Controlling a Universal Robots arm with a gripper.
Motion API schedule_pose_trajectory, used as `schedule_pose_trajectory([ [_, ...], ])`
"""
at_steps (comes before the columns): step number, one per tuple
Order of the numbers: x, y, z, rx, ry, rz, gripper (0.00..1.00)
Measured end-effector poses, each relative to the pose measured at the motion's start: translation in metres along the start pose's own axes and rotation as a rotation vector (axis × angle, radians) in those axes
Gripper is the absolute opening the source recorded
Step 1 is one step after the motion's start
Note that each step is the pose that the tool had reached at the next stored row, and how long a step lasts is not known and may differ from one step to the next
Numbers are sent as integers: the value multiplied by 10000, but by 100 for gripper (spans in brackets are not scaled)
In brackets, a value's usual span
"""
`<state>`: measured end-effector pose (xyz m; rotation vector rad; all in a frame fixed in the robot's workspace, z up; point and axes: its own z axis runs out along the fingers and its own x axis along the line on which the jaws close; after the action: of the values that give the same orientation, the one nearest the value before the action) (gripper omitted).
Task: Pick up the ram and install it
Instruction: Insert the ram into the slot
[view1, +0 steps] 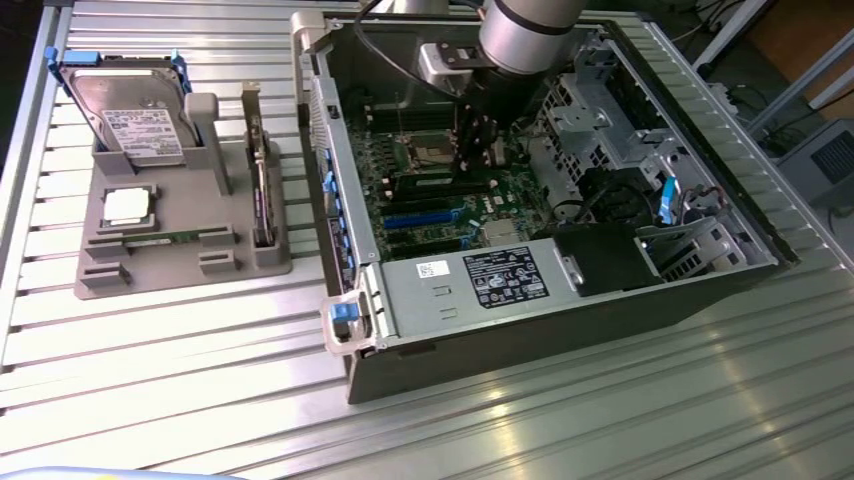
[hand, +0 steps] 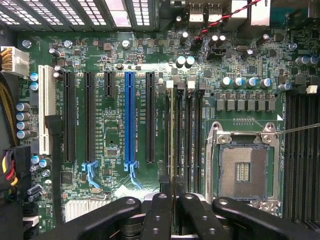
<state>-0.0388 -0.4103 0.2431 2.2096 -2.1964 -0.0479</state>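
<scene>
Ribbed metal tabletop (view1: 174, 350) carries everything. Toward the exterior view's left, a grey holder (view1: 180, 235) keeps a hard drive (view1: 131, 118), a square processor (view1: 127, 205) and a spare RAM stick (view1: 171, 240) standing on edge. To the exterior view's right lies the open computer case (view1: 561, 300), the arm reaching down over its motherboard (view1: 441, 205). The gripper (hand: 173, 200) has its fingers (hand: 159, 210) clamped on the ram (hand: 172, 130), held edge-on in a memory slot (hand: 179, 135) beside the empty CPU socket (hand: 242, 170).
</scene>
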Motion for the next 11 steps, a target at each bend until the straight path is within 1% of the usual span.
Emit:
schedule_pose_trajectory([
  [7, 3, -1, 11, 1, -8, 33, 12],
  [11, 2, -2, 42, 1, -17, 59, 12],
])
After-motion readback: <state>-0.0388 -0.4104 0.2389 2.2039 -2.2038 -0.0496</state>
